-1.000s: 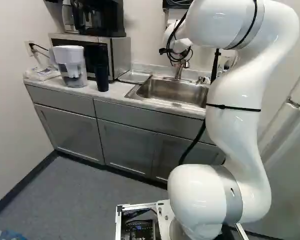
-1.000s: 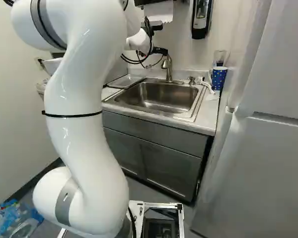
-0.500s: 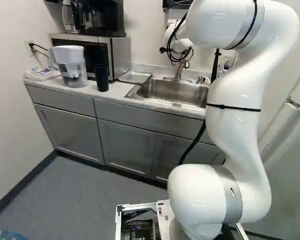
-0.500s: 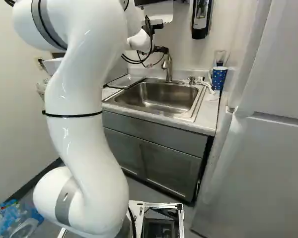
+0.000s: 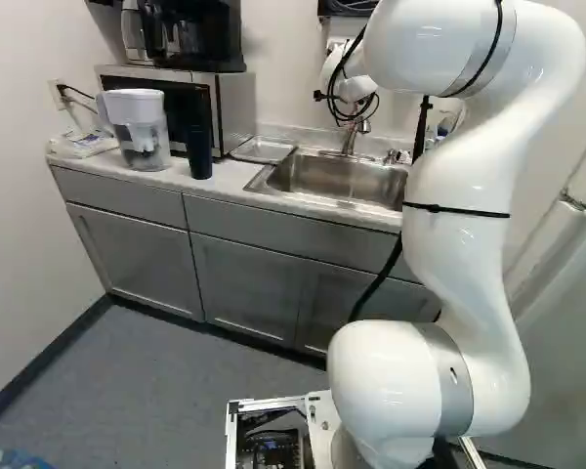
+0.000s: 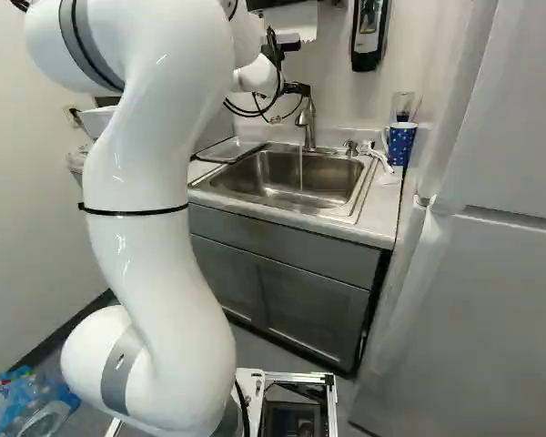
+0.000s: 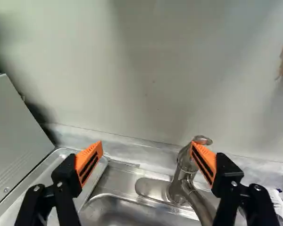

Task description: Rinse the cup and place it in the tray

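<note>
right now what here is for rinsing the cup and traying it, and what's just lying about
For the job:
- hand
- tap, running
- sink
- metal tray
- black cup, probably

Just lying about:
- dotted mug, unless that's the cup meant
- water jug
- microwave
- plastic bottles

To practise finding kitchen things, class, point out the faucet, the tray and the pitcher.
Faucet [image 6: 310,137]: right base view, on its upright body.
Tray [image 5: 264,150]: left base view, on its bare flat bottom.
Pitcher [image 5: 148,142]: left base view, on its clear side.
</note>
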Robot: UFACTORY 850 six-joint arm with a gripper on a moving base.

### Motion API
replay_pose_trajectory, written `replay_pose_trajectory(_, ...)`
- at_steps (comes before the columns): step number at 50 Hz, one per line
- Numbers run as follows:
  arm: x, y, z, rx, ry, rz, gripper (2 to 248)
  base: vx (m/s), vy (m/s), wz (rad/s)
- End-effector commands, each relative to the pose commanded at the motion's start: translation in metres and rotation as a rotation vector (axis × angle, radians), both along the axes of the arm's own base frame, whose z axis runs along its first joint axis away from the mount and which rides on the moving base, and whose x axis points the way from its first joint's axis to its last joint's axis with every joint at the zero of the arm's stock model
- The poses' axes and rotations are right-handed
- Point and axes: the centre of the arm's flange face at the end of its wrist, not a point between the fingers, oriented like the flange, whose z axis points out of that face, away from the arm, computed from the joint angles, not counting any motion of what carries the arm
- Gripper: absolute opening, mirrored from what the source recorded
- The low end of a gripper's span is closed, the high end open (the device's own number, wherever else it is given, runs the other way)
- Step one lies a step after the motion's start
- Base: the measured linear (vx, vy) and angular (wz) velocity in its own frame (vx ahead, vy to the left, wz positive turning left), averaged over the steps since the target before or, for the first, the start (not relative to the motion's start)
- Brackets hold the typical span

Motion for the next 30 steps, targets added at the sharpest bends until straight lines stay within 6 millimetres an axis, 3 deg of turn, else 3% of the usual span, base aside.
replay_pose_trajectory(30, 0.0001, 0.0, 0.0005, -0.001, -0.006, 0.0, 247, 0.0, 0.0, 0.0)
